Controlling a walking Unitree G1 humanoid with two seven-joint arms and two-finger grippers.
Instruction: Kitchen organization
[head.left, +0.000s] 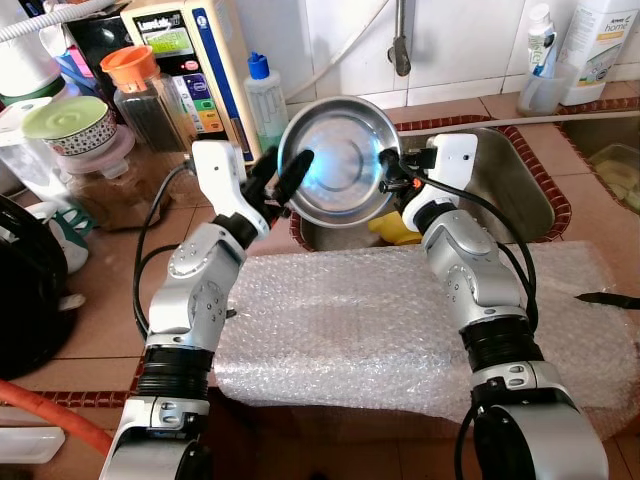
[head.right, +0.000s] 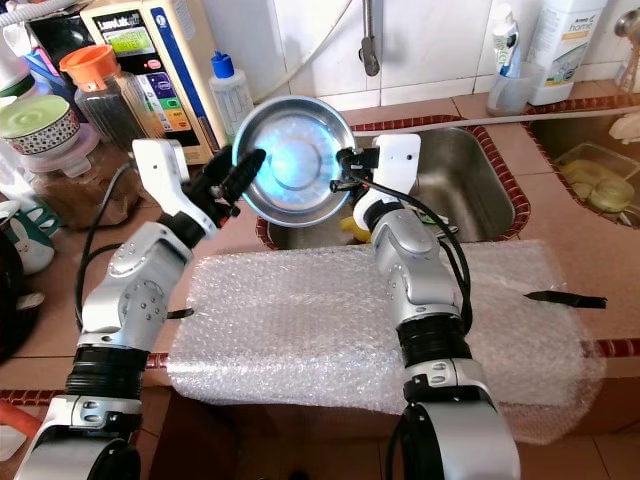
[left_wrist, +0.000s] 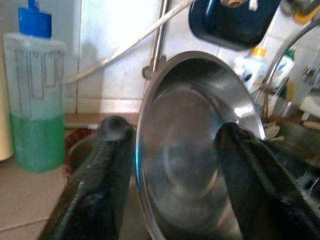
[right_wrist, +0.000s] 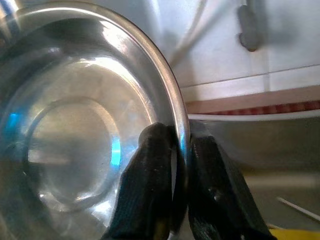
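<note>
A shiny steel bowl (head.left: 340, 170) is held up on edge over the near-left corner of the sink (head.left: 520, 190), with its hollow facing me. My right gripper (head.left: 385, 183) is shut on the bowl's right rim; in the right wrist view both fingers (right_wrist: 150, 165) pinch the rim of the bowl (right_wrist: 75, 140). My left gripper (head.left: 280, 175) is open at the bowl's left rim. In the left wrist view one finger (left_wrist: 110, 170) sits outside the bowl (left_wrist: 195, 165) and the other in front of its hollow, with a gap to the rim.
A sheet of bubble wrap (head.left: 400, 320) covers the counter in front of me. A blue-capped bottle of green liquid (head.left: 265, 100), jars (head.left: 145, 95) and an appliance crowd the back left. Something yellow (head.left: 395, 230) lies in the sink. A dark blade-like object (head.left: 605, 299) lies at the right.
</note>
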